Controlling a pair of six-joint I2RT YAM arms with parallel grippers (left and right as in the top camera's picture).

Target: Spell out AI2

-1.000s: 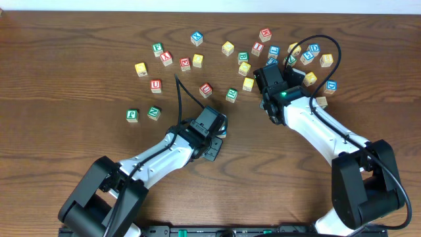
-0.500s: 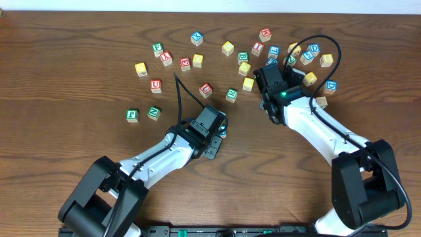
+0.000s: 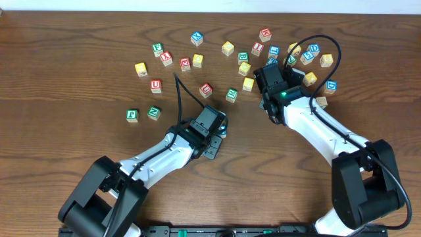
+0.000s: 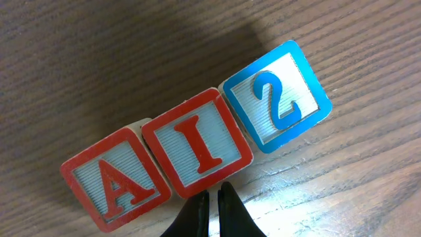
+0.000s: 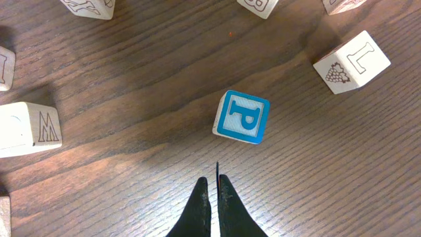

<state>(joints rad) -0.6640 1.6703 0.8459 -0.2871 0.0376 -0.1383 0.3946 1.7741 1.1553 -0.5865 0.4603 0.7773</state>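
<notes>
**Task cubes:** In the left wrist view, the red "A" cube (image 4: 112,186), red "I" cube (image 4: 197,143) and blue "2" cube (image 4: 276,95) lie face up on the wooden table (image 4: 92,46). They form one slanted row, each close against its neighbour, and read A-I-2.

**Left gripper** (image 4: 214,197): The fingers are pressed together and hold nothing. The tips are just beside the "I" cube's near edge.

**Right gripper** (image 5: 214,191): The fingers are likewise closed and empty, near a blue "P" cube (image 5: 241,116). An "L" cube (image 5: 351,61) and an "M" cube (image 5: 29,128) lie well apart from it.

**Overhead:** Other loose cubes (image 3: 227,47) are scattered across the far side.
</notes>
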